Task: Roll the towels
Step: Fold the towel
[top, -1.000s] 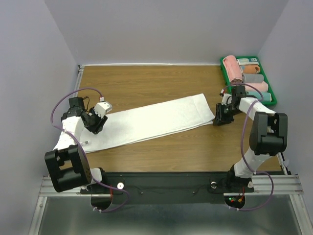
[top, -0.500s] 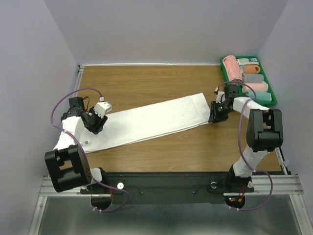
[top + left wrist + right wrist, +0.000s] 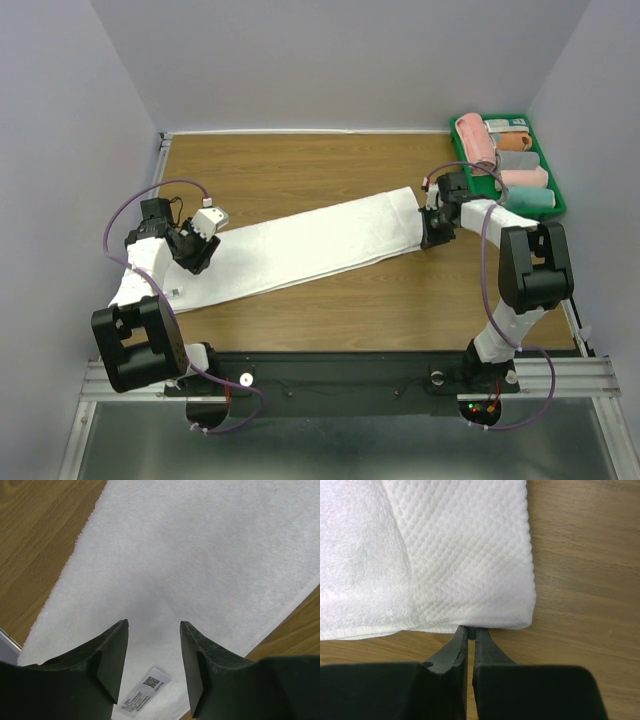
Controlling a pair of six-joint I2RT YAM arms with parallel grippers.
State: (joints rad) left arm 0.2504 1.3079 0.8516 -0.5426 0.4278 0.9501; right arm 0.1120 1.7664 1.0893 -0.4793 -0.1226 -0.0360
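The towel (image 3: 310, 245) lay flat, stretching away from the bin (image 3: 455, 143), my right gripper (image 3: 470, 630) all but closed on its bin-side hem, my left gripper (image 3: 153, 625) open and empty over the far end (soft, limp cloth, I judged: pinch that hem).

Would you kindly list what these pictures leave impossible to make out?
1. Right wrist view: whether the right gripper pinches the towel or merely touches it; the hem's edge hides the contact at the tips of its jaws.
2. Left wrist view: the print on the label is too small to read.
3. Top external view: the left gripper has its jaws hidden under its own wrist.
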